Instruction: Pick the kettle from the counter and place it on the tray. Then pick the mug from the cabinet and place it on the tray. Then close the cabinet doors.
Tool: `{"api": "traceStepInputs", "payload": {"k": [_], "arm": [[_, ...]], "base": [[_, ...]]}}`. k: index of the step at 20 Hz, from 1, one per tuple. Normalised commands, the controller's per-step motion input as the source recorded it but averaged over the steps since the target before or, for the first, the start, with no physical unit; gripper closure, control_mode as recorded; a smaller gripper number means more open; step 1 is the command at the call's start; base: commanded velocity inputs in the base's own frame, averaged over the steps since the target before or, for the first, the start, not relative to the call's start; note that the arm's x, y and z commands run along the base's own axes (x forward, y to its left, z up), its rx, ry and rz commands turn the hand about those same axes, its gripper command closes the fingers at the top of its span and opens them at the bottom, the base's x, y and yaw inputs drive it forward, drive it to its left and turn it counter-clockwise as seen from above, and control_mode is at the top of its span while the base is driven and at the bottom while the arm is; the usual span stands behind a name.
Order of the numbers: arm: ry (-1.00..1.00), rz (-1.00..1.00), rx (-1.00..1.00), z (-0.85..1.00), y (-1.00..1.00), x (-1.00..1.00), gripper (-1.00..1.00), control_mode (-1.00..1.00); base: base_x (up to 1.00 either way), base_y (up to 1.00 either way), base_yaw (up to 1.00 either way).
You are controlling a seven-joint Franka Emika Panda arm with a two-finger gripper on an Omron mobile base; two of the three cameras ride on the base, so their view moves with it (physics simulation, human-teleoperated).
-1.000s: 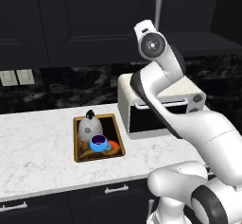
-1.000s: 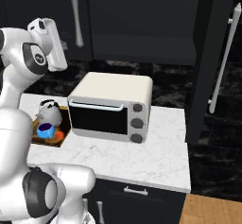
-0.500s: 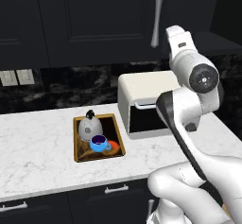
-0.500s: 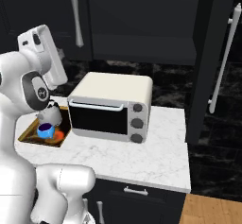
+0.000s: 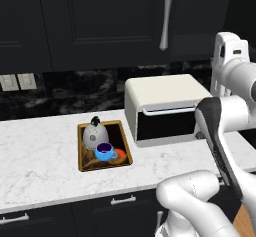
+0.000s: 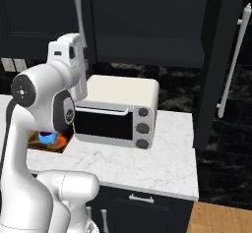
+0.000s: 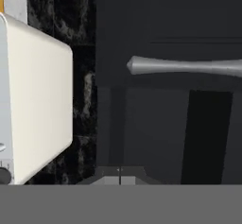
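- The flat rectangular tray with a golden-brown rim [image 5: 80, 148] lay on the white marble-patterned tabletop [image 5: 35, 153], left of the cream toaster oven with a dark glass door [image 5: 162, 108].
- The small dome-shaped grey-silver kettle with a black knob [image 5: 92, 133] stood on the tray, and the small bright blue round mug [image 5: 104, 152] sat just in front of it, also on the tray. Both placing steps looked done.
- The tall matte black panelled cabinet door with a long vertical silver bar handle [image 5: 166, 18] above the oven appeared flush with its neighbours in the left base view.
- In the right base view another black door with a silver bar handle [image 6: 231, 62] stood edge-on at the far right, so it seemed swung out; closing was judged the part left.
- The hand view faced a dark panel with a silver handle [image 7: 189, 66] running across it; whether the fingers were apart or together could not be told.
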Motion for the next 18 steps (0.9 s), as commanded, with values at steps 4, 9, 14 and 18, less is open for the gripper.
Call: {"api": "traceStepInputs", "payload": {"k": [4, 9, 14, 18], "arm": [[0.01, 0.00, 0.10, -0.34, -0.36, 0.00, 1.00, -1.00], [0.00, 0.00, 0.09, -0.45, -0.21, 0.00, 1.00, -1.00], [0.00, 0.00, 0.14, -0.46, -0.33, 0.00, 1.00, -1.00], [-0.01, 0.00, 0.28, -0.52, -0.54, 0.00, 1.00, -1.00]], "base": [[0.00, 0.00, 0.00], [0.00, 0.00, 0.00], [0.00, 0.00, 0.00], [0.00, 0.00, 0.00]]}}
